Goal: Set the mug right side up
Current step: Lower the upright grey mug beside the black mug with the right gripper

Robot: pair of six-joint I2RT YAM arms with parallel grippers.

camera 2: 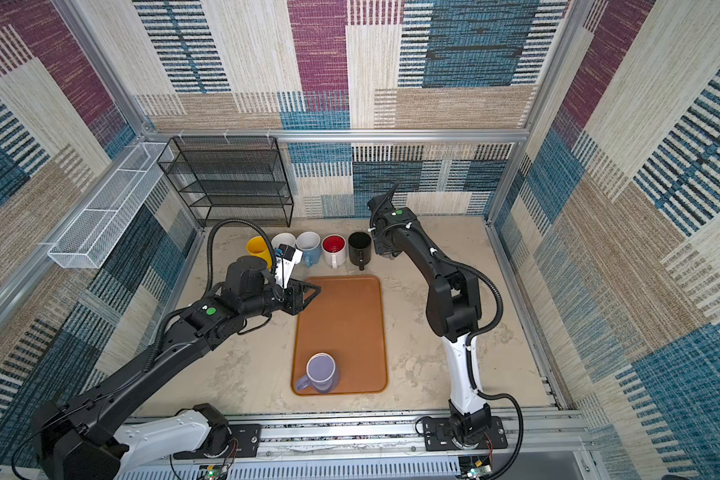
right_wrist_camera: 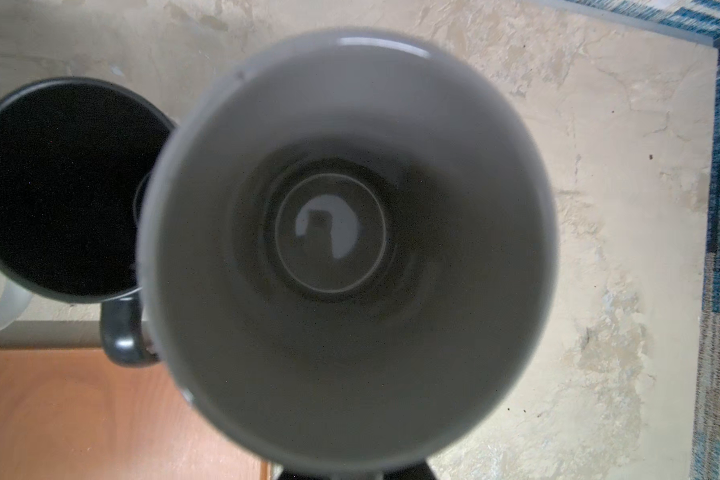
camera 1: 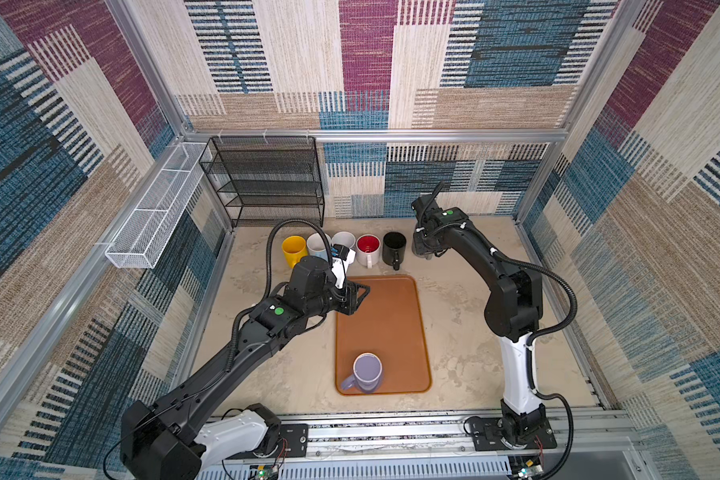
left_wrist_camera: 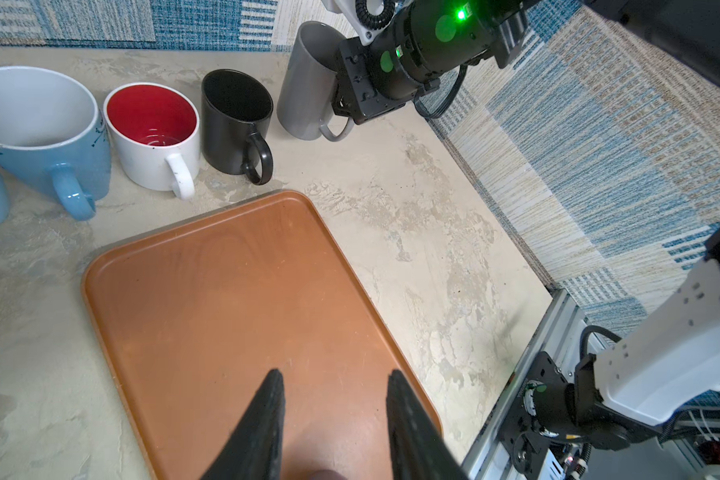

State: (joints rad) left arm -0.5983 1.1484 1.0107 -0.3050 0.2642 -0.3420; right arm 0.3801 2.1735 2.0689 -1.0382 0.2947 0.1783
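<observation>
One gentle job: stand gray mug point(left_wrist_camera: 304, 91) at three o'clock of black mug point(left_wrist_camera: 233, 124), then loosen right gripper point(left_wrist_camera: 344, 93) pinching it.

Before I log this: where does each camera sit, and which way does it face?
Top views: high over the arm bases, looking down on tray and mug row; left arm and right arm show.
Left wrist: on the left arm, facing across the tray to the row; open left claw and right arm show.
Right wrist: straight down into the grey mug; right claw barely shows.
Shared: both wrist views catch the black mug and tray.
</observation>
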